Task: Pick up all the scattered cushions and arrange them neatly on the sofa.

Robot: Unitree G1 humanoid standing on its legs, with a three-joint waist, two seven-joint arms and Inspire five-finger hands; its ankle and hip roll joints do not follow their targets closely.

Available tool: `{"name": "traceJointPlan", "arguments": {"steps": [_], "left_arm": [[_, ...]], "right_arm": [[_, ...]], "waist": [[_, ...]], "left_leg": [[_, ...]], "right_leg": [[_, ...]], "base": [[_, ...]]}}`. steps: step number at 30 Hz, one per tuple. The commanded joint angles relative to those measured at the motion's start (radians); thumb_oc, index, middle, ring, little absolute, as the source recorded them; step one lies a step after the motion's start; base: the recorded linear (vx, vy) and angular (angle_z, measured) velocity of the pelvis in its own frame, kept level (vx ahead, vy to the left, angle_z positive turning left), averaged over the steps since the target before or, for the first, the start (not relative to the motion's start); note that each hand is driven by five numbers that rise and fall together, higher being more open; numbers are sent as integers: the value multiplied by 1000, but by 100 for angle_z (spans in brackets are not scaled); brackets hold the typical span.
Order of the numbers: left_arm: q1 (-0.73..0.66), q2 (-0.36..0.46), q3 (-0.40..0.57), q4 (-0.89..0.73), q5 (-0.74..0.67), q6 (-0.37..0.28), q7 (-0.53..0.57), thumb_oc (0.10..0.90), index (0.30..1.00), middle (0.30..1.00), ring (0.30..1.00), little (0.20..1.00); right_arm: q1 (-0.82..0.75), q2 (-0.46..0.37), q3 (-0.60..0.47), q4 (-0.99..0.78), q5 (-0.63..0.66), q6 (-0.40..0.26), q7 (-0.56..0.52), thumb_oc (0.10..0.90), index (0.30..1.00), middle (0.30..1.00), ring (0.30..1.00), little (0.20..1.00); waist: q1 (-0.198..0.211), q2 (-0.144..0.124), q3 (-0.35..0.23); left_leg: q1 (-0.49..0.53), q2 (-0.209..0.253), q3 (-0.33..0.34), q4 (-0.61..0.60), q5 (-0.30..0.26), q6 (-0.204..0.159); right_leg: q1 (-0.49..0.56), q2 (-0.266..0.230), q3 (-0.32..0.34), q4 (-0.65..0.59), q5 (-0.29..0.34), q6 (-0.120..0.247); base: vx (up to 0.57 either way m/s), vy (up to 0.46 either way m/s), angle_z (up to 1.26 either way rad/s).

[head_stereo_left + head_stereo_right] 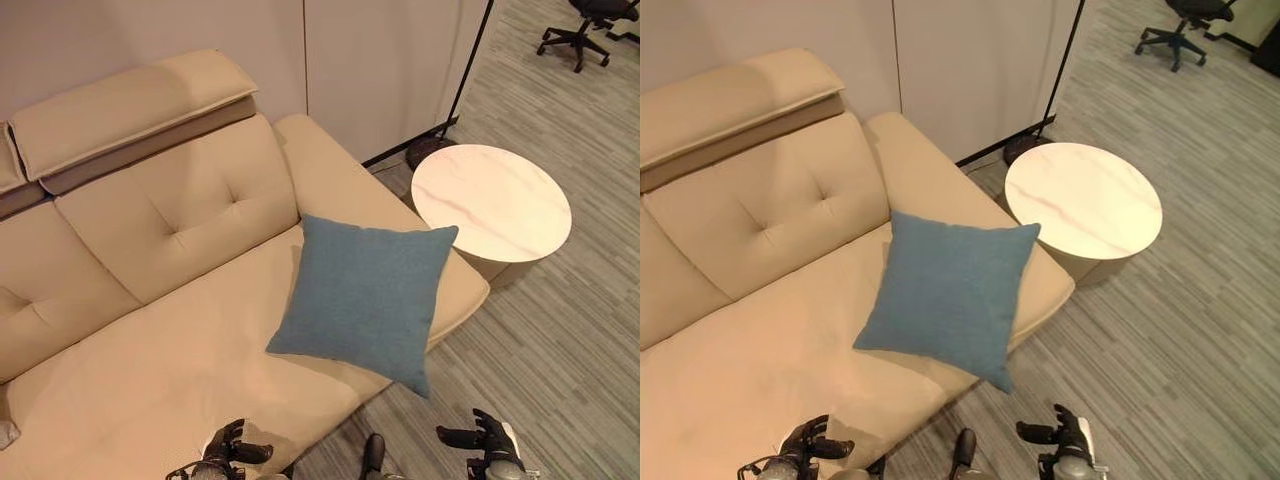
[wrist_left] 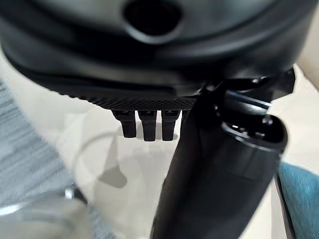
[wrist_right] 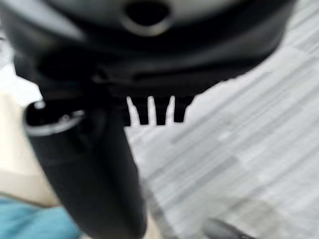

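A square blue fabric cushion (image 1: 365,295) lies on the seat of a beige leather sofa (image 1: 160,340). The cushion is turned slightly, like a diamond, with one corner hanging past the seat's front edge and another reaching toward the sofa's low right end. It lies mostly flat, its upper edge close to the tufted backrest, and its woven surface looks smooth and unwrinkled. The sofa has padded back cushions with button tufts and a raised headrest.
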Motion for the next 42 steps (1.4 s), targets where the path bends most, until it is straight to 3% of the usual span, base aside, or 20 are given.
{"name": "traceJointPlan", "arguments": {"steps": [1, 9, 14, 27, 28, 29, 36, 42], "left_arm": [[2, 17, -19, 17, 27, -33, 17, 800, 900, 900, 900, 900], [33, -1, -42, 12, 32, -40, 12, 800, 900, 900, 900, 900], [33, -2, -71, -8, 34, -41, 5, 800, 900, 900, 900, 900], [39, -7, -104, -22, 14, -50, 11, 800, 900, 900, 900, 900], [39, -7, -104, -22, 14, -50, 11, 800, 900, 900, 900, 900], [41, -7, -103, -22, 12, -49, 12, 800, 900, 900, 900, 900], [58, -5, -66, -60, -21, -56, 16, 800, 900, 900, 900, 900], [30, 33, -10, -411, -156, -111, 24, 800, 900, 900, 900, 900]], "right_arm": [[-92, -110, -25, -108, 18, -77, -64, 800, 900, 900, 900, 900], [-138, -135, -52, -231, 83, -119, -72, 800, 900, 900, 900, 900], [-199, -105, -20, -221, 151, -128, -55, 800, 900, 900, 900, 900], [-260, -13, 56, -179, 183, -120, -50, 800, 900, 900, 900, 900], [-261, -13, 56, -179, 183, -120, -50, 563, 545, 545, 545, 545], [-263, -5, 66, -180, 184, -119, -46, 400, 300, 300, 300, 300], [-210, 0, 116, -323, 162, -127, 7, 400, 300, 300, 300, 300], [-82, -86, 119, -630, 121, -147, 104, 400, 300, 300, 300, 300]], "waist": [[34, -27, -14], [46, -12, -11], [69, 1, -2], [119, 36, 27], [118, 36, 27], [123, 37, 26], [140, 25, 14], [137, -23, -9]], "left_leg": [[8, 15, -38, 4, -28, -25], [20, 12, -52, -16, -25, -26], [-10, 8, -76, -24, -9, -28], [-85, -6, -146, -24, 20, -30], [-86, -6, -147, -24, 20, -30], [-87, -7, -151, -24, 21, -30], [-78, -12, -177, -24, 19, -31], [-36, -12, -179, -24, -3, -30]], "right_leg": [[24, -10, -18, 13, -75, 82], [32, -11, -26, 13, -83, 85], [9, -17, -44, 13, -79, 87], [-23, -30, -103, 13, -77, 80], [-24, -30, -103, 13, -77, 80], [-24, -30, -106, 13, -78, 79], [9, -35, -134, 13, -91, 77], [56, -40, -144, 13, -94, 85]], "base": [[0, 0, 0], [24, 17, 0], [-31, 5, 14], [-18, 11, 17], [13, 5, 7], [12, 12, 6], [40, 7, 12], [36, -5, 17]]}}
